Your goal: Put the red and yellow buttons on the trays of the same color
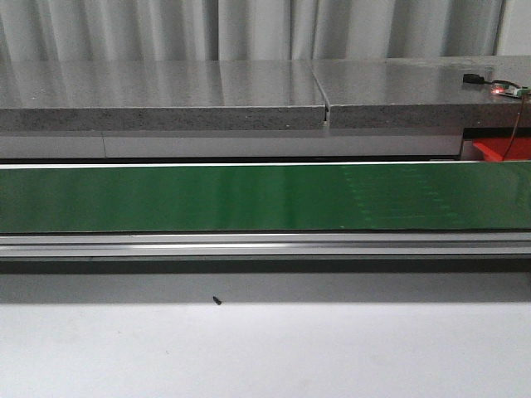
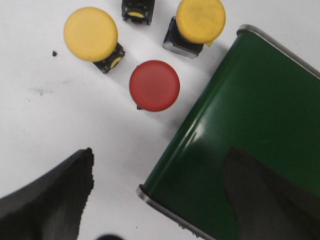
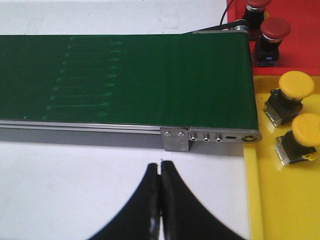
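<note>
Two yellow buttons (image 2: 91, 34) (image 2: 200, 20) and one red button (image 2: 154, 85) stand on the white worktop (image 2: 45, 110) in the left wrist view, just beside the rounded end of the green conveyor belt (image 2: 250, 125). The red one sits between the two yellow ones and nearest the belt's edge, apart from all of them. A black switch body (image 2: 136, 10) with a small yellow spot shows at the frame edge between the yellow pair. The left fingers (image 2: 47, 200) are spread wide, one over the worktop and the other over the belt, holding nothing.

In the right wrist view the right fingers (image 3: 160, 200) are pressed together, tips touching, with nothing between them, over bare white worktop near the belt's metal end bracket (image 3: 176, 140). Past the belt's end lies the yellow tray (image 3: 280, 200) with two yellow buttons (image 3: 296, 85) (image 3: 306, 129) on it, near each other. Just beyond it the red tray (image 3: 302, 30) carries two red buttons (image 3: 276, 29) (image 3: 259, 4).

From the front view only the long green belt (image 1: 249, 197), a grey stone ledge (image 1: 166, 95) behind it and a corner of the red tray (image 1: 498, 149) are seen; neither arm shows there.
</note>
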`<state>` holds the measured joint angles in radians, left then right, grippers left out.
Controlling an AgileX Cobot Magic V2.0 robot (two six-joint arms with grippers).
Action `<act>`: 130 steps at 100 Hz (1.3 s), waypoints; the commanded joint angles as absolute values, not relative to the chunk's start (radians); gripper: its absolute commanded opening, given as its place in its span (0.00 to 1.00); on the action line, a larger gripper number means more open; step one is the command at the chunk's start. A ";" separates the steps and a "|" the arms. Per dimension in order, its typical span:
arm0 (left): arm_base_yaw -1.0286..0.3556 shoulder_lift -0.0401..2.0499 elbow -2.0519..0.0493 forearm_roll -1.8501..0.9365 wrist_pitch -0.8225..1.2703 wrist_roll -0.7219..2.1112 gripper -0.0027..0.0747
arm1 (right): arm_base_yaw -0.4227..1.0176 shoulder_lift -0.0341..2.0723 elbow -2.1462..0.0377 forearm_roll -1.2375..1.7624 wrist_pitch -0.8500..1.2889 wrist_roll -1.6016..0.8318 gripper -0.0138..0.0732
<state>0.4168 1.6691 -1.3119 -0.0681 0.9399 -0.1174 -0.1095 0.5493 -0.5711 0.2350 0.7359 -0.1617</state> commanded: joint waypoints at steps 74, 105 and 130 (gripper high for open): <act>0.420 1.908 -1.501 -0.058 0.890 -0.125 0.67 | -0.108 0.550 -0.596 0.251 0.682 -0.169 0.08; 0.420 1.909 -1.501 -0.074 0.868 -0.125 0.41 | -0.108 0.550 -0.596 0.251 0.682 -0.169 0.08; 0.420 1.909 -1.501 -0.084 0.870 -0.125 0.32 | -0.108 0.550 -0.596 0.251 0.682 -0.169 0.08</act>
